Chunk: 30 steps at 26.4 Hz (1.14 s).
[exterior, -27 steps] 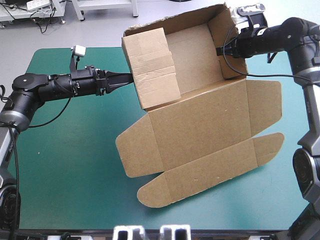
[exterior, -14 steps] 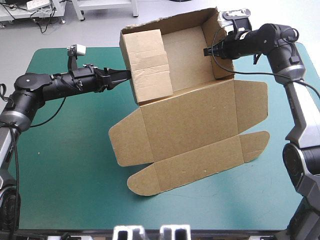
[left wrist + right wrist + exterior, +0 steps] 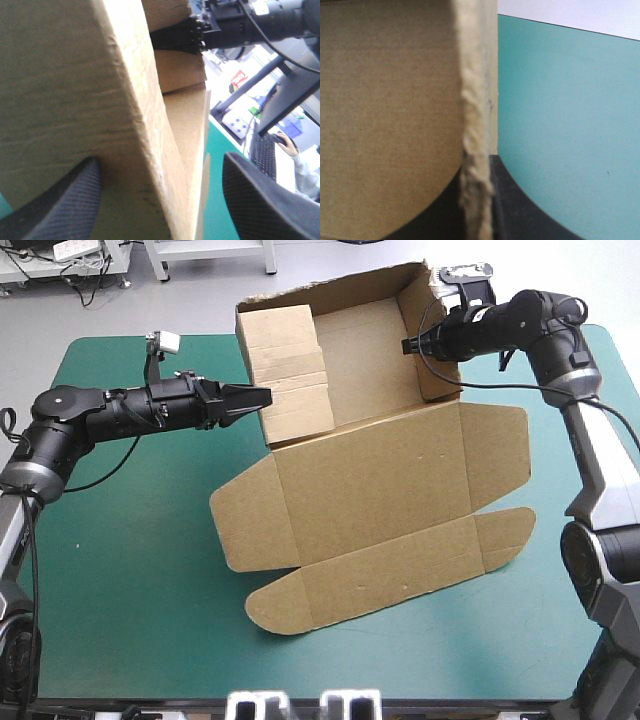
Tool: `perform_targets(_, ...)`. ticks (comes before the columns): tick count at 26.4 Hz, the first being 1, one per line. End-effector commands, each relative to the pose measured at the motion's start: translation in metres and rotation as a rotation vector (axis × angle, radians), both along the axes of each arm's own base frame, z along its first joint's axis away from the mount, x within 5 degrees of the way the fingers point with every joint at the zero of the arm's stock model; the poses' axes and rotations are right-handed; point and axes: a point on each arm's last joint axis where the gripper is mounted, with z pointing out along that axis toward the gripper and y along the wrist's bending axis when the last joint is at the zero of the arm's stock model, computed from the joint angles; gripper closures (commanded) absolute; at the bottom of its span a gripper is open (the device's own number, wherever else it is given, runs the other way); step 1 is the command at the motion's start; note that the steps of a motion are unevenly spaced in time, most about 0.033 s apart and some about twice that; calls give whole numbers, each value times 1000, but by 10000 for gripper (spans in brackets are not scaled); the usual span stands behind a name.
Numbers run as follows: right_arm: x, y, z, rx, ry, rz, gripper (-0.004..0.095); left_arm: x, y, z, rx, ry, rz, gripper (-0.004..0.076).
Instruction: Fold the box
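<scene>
- Standing partly built, the box (image 3: 380, 480) has its tray raised at the far side of the surface (image 3: 120, 560). The back and side walls are up, and the lid and its flaps lie flat toward the near edge.
- Your left pincer (image 3: 262, 398) is spread, with the tray's left wall between its fingers. One finger (image 3: 60, 210) lies against the board, and the other stands clear of it.
- Your right pincer (image 3: 408, 344) is pinching the box's right wall. In the right wrist view, the board's edge runs up between the nearly closed fingers (image 3: 515, 220).
- The tray's back wall reaches past the far edge of the surface.
- A wide area of bare teal-green surface lies left of the lid, under your left arm, and a narrower strip runs along the near edge.
- On the right, the lid's side flap ends short of the surface's right edge.
</scene>
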Motion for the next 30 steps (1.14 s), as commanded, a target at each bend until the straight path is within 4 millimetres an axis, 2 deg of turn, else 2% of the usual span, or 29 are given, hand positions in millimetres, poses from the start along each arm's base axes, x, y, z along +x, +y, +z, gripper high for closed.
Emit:
perform_targets(1,-17,6,39,100,-129,7,932,-3,-3,26,-47,-66,101,232)
perform_targets(4,-19,12,39,84,-128,25,932,3,-9,27,13,-102,206,232)
perform_targets(8,-20,13,37,52,-119,39,932,5,-27,27,204,-142,328,255)
perform_targets(11,-21,14,36,56,-104,47,932,7,-34,29,282,-139,425,263)
perform_targets(16,-24,19,37,108,-82,73,932,9,-39,33,322,-123,513,263)
perform_targets(23,-26,35,31,70,-75,104,932,20,-41,20,320,-27,559,300)
perform_targets(25,-22,44,19,-3,-42,102,932,22,-42,17,307,-8,565,337)
perform_targets(27,-19,52,5,-80,2,107,932,24,-44,12,321,11,555,424)
perform_targets(30,-12,58,-22,-153,111,105,932,28,-45,1,425,61,515,627)
